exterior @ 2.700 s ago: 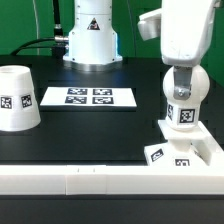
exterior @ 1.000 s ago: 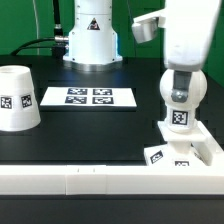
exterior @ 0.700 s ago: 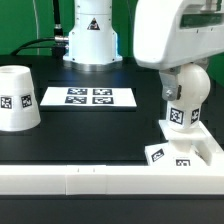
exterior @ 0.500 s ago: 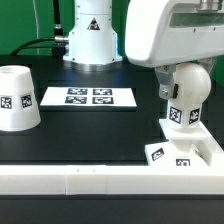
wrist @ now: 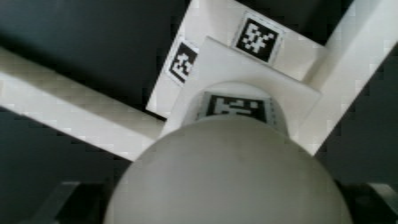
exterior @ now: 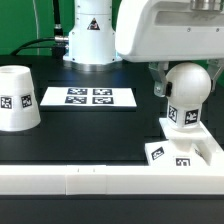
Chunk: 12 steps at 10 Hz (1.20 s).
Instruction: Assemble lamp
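The bulb (exterior: 188, 84) stands upright with its tagged neck (exterior: 183, 117) set on the flat square base (exterior: 196, 150) at the exterior view's right. My gripper (exterior: 187, 88) holds the round head from above; a dark finger (exterior: 160, 86) lies against the side of the head toward the exterior view's left. In the wrist view the bulb head (wrist: 222, 170) fills the space between my gripper's (wrist: 214, 205) fingers, with the base (wrist: 258, 40) below it. The cup-like shade (exterior: 18, 97) stands alone far off at the exterior view's left.
The long white rail (exterior: 90, 181) runs along the front, and the base sits against it. The rail also shows in the wrist view (wrist: 71, 100). The marker board (exterior: 88, 96) lies at the back middle. The arm's pedestal (exterior: 92, 35) stands behind it.
My wrist has turned about the bulb, and the arm's white body has swung toward the exterior view's left. The bulb's head now shows. The bulb stays on the base.
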Available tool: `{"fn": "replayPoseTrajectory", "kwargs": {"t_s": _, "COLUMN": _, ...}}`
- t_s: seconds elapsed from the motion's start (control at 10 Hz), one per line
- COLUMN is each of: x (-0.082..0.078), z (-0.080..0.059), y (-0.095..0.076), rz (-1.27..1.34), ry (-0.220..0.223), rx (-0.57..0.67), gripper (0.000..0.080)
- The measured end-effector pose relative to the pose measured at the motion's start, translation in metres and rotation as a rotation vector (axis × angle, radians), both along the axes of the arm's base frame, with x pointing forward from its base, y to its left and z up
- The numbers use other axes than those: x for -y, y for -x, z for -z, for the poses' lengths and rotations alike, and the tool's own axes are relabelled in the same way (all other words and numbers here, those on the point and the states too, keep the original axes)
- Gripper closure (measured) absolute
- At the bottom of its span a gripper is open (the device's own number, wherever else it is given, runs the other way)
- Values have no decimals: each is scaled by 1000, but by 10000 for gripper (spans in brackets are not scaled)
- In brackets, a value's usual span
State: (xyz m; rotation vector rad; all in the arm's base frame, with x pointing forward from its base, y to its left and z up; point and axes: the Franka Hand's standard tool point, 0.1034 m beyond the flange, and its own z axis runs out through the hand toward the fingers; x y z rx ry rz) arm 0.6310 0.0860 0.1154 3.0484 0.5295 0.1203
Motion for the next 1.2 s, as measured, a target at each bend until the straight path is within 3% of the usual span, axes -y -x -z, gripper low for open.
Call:
{"fn": "replayPoseTrajectory", "kwargs": {"t_s": 0.7, "x": 6, "z": 3, "y": 8, "rz": 656, "ry": -118, "rx": 27, "gripper": 220}}
{"fn": "replayPoseTrajectory", "kwargs": {"t_s": 1.2, "x": 5, "z": 3, "y": 8, "rz": 890, "ry": -147, "rx": 13, "gripper": 220}}
